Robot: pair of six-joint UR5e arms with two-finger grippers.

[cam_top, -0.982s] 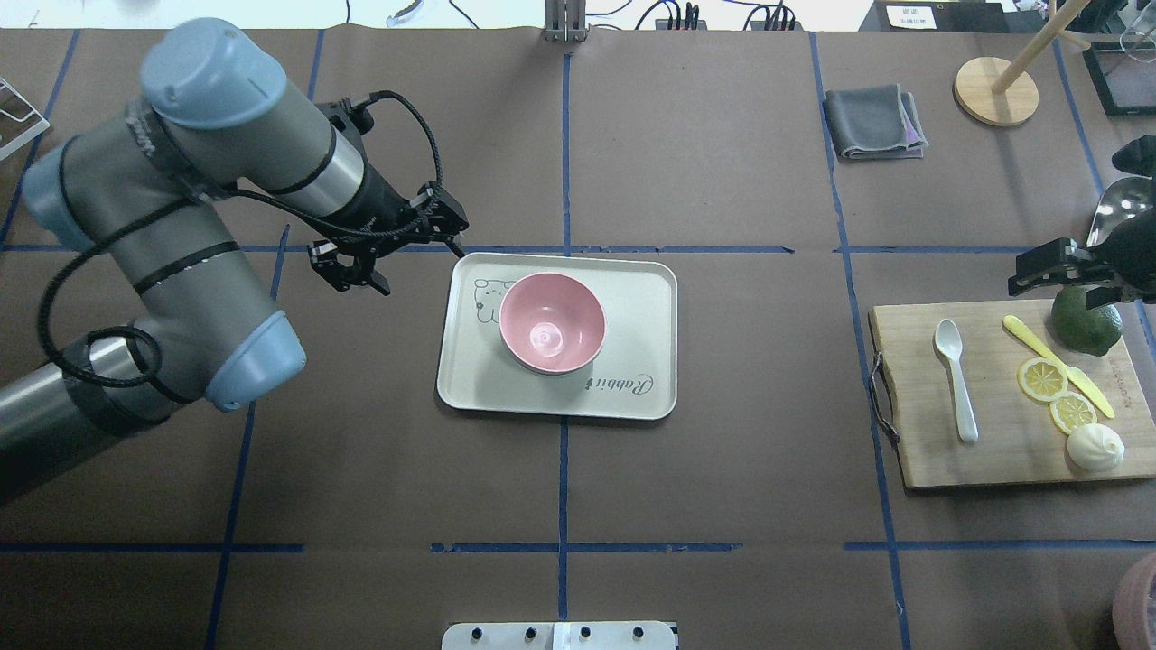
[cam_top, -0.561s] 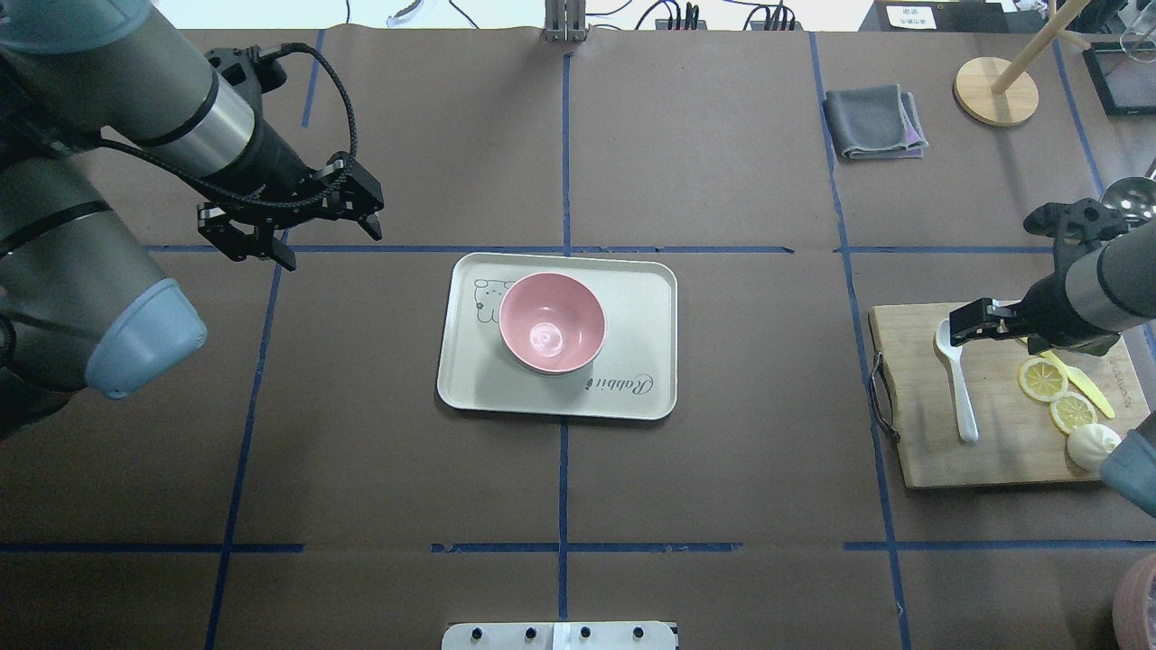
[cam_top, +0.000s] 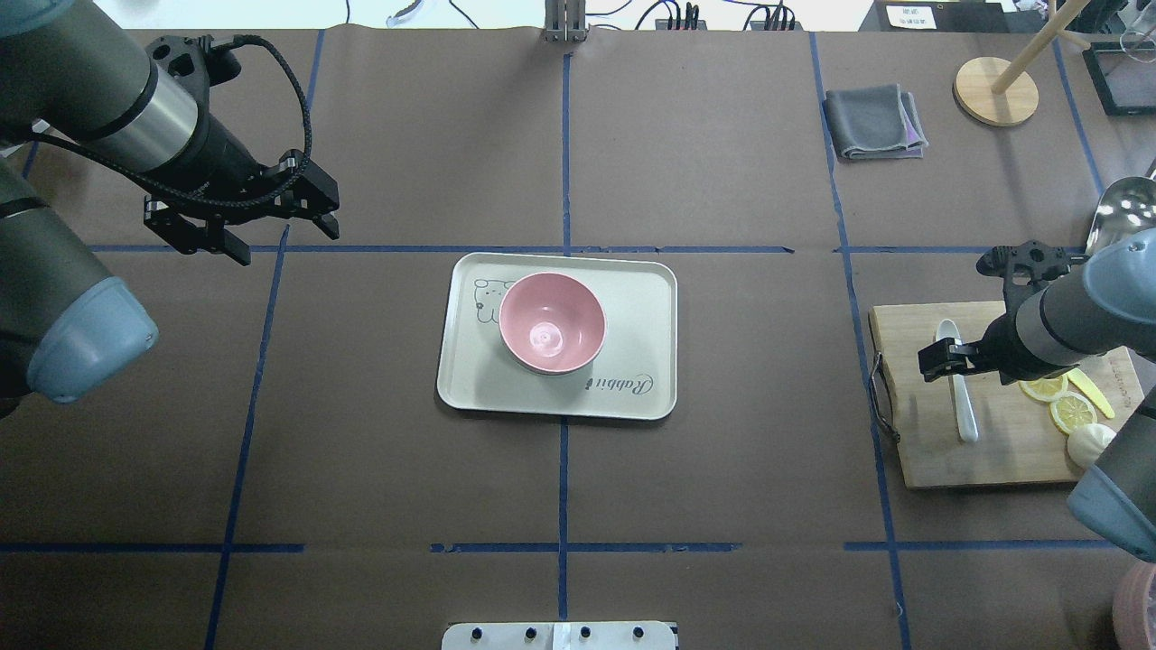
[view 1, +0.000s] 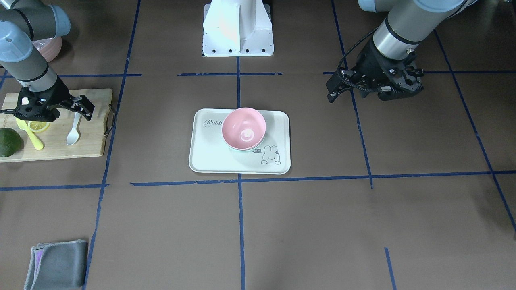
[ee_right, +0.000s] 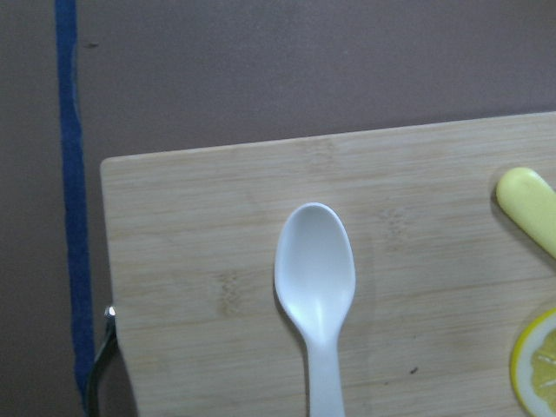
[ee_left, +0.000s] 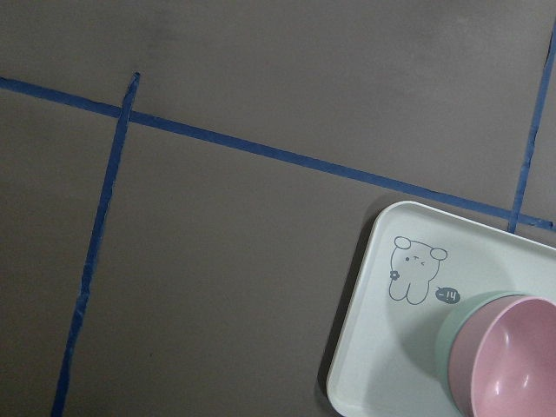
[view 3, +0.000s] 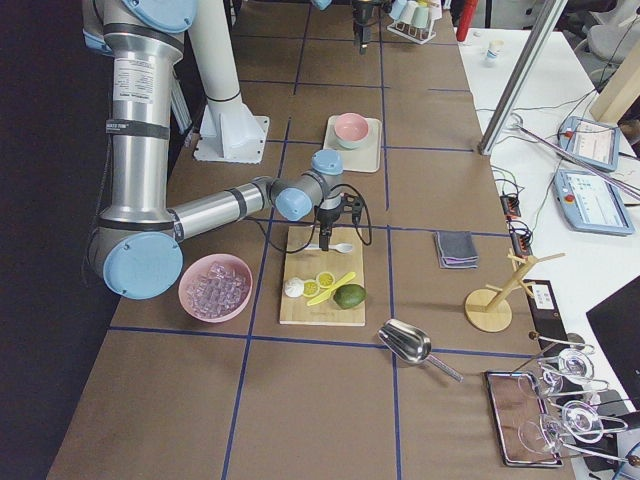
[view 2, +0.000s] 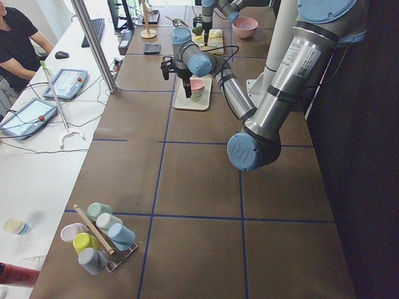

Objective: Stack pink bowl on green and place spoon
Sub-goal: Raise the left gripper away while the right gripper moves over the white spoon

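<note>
Since the spoon (cam_top: 963, 406) lies on the cutting board (cam_top: 930, 451) at the tabletop's (cam_top: 722, 469) right end, long axis near–far, directly under the right claw (view 1: 54, 112) — jaws apart across that axis — we judge a straight descent suffices.

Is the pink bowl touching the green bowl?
Touching. The left wrist view shows the pink bowl nested inside the green bowl, with no gap visible between them.

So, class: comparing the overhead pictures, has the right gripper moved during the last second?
Yes. In the overhead view the right gripper has moved leftward and downward over the cutting board, and now sits above the white spoon.
</note>
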